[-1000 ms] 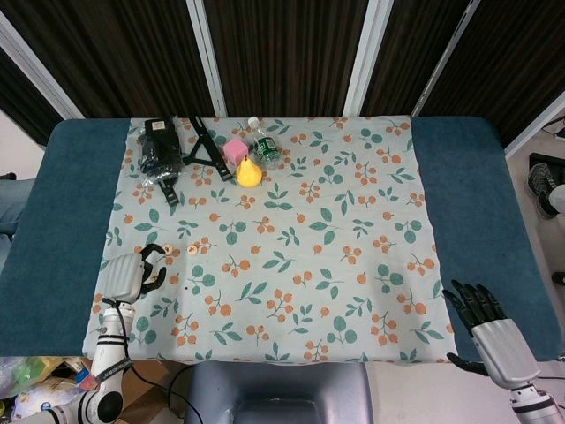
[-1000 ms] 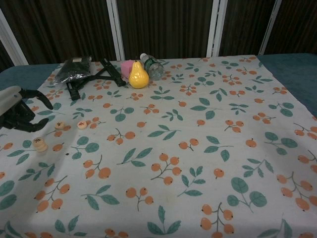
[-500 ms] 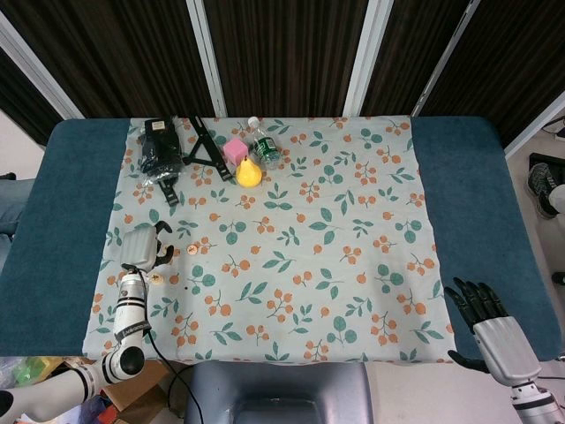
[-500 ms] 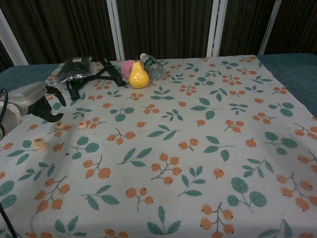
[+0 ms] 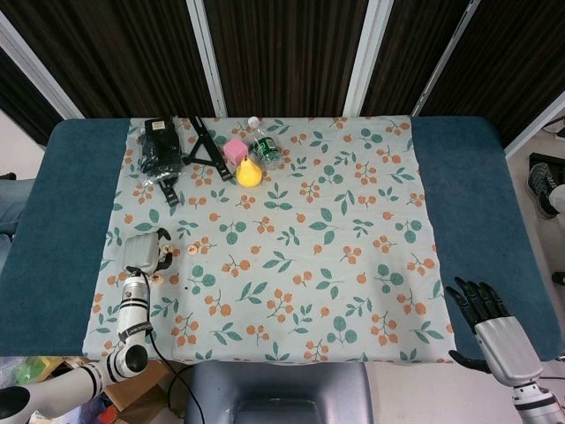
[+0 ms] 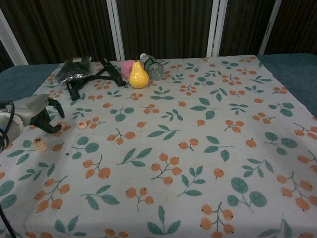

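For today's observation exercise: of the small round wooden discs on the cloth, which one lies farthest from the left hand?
The disc lying alone to the right; the other discs sit by the left hand.

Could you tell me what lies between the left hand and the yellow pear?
Only cloth and the black stand's near end lie between the left hand and the pear, in the chest view.

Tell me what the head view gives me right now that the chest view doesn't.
Only the head view shows the right hand, fingers apart and holding nothing, at the table's near right edge, plus the blue table on both sides of the floral cloth. Both views show the left hand's fingers curled down over a small wooden disc, with two more discs lying free nearby. Both show the left hand, the yellow pear, pink block, bottle and black items at the far edge.
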{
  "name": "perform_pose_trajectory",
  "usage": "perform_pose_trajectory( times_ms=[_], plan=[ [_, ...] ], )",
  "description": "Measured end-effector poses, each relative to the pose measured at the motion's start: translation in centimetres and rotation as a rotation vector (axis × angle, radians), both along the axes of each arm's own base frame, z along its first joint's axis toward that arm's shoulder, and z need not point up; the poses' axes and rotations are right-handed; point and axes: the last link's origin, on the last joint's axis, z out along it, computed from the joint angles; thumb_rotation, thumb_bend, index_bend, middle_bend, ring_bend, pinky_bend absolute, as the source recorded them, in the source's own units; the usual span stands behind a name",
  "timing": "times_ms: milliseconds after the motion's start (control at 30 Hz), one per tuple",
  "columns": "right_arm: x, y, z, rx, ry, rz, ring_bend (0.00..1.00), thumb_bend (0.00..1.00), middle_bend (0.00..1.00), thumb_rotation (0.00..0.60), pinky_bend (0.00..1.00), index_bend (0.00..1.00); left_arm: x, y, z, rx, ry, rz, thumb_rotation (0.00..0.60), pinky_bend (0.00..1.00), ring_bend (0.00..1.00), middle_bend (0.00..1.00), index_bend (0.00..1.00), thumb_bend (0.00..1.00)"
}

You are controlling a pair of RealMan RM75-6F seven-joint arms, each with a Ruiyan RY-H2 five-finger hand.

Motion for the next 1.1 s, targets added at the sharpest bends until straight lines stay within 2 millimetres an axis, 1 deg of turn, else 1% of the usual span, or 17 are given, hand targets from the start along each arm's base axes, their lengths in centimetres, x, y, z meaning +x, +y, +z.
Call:
perform_pose_trajectory(
  times_ms=[233, 533, 700, 900, 1100],
  plan=[
    [0.0, 0.0, 0.0, 0.002, 0.002, -0.001, 0.00, 0.20, 0.00, 0.600, 0.05, 0.00, -0.7, -0.1, -0.3, -0.009, 0.022, 0.011, 0.600, 1.00, 1.00, 1.00, 0.40, 0.39],
    [0.0, 0.0, 0.0, 0.000, 0.000, 0.000, 0.00, 0.20, 0.00, 0.600, 0.05, 0.00, -1.2, -0.1, -0.7, -0.003, 0.022, 0.011, 0.600, 1.00, 1.00, 1.00, 0.46, 0.39],
    [0.0, 0.0, 0.0, 0.000, -0.001, 0.000, 0.00, 0.20, 0.00, 0.600, 0.05, 0.00, -1.1, -0.2, -0.8, 0.005, 0.015, 0.000, 0.600, 1.00, 1.00, 1.00, 0.51, 0.39],
    [0.0, 0.0, 0.0, 0.001, 0.001, 0.000, 0.00, 0.20, 0.00, 0.600, 0.05, 0.00, -0.7, -0.4, -0.6, 0.020, -0.006, -0.021, 0.600, 1.00, 1.00, 1.00, 0.51, 0.39],
    [0.0, 0.0, -0.2, 0.005, 0.006, -0.001, 0.00, 0.20, 0.00, 0.600, 0.05, 0.00, 0.3, -0.9, 0.3, 0.046, -0.052, -0.062, 0.600, 1.00, 1.00, 1.00, 0.52, 0.38]
  ],
)
